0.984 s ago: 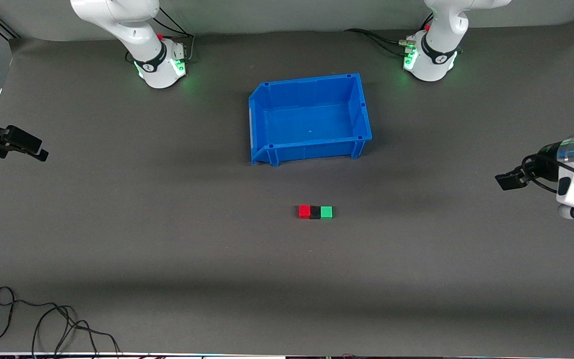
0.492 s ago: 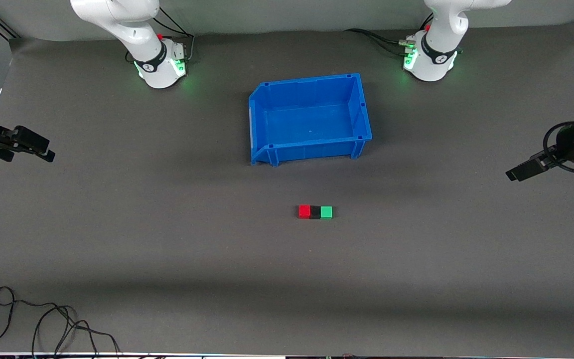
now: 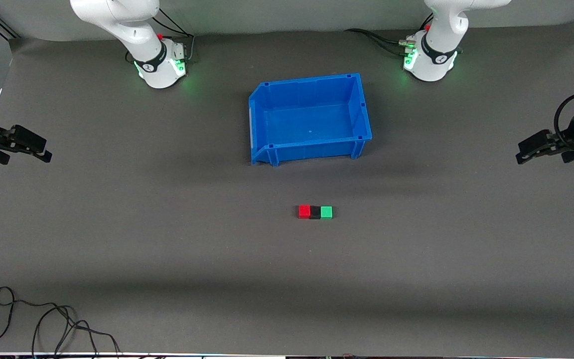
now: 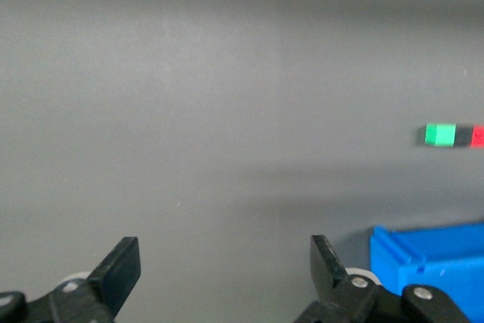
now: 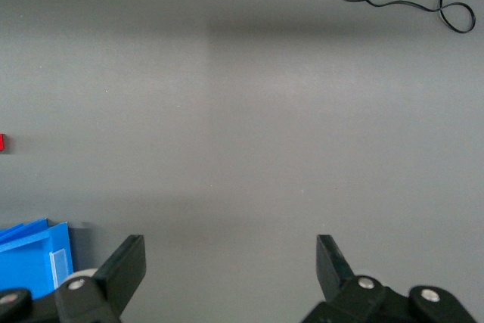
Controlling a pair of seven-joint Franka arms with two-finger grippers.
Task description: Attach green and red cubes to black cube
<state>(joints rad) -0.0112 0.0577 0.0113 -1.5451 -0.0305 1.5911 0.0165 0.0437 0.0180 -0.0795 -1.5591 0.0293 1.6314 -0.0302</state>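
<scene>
The red cube [image 3: 304, 211], the black cube [image 3: 315, 212] and the green cube [image 3: 326, 212] sit in one touching row on the grey table, black in the middle, nearer to the front camera than the blue bin [image 3: 362, 107]. The row shows in the left wrist view with green [image 4: 440, 135], black [image 4: 463, 136] and red [image 4: 478, 136]. A sliver of red [image 5: 1, 142] shows in the right wrist view. My left gripper [image 3: 527, 150] is open and empty at the left arm's end of the table. My right gripper [image 3: 40, 150] is open and empty at the right arm's end.
The blue bin is empty and stands mid-table between the bases; its edge shows in the left wrist view [image 4: 431, 262] and the right wrist view [image 5: 30, 262]. A black cable [image 3: 43, 321] lies coiled near the front edge at the right arm's end.
My left gripper has risen and drawn farther toward the table's end, turning level. My right gripper has shifted slightly. The three cubes have not moved.
</scene>
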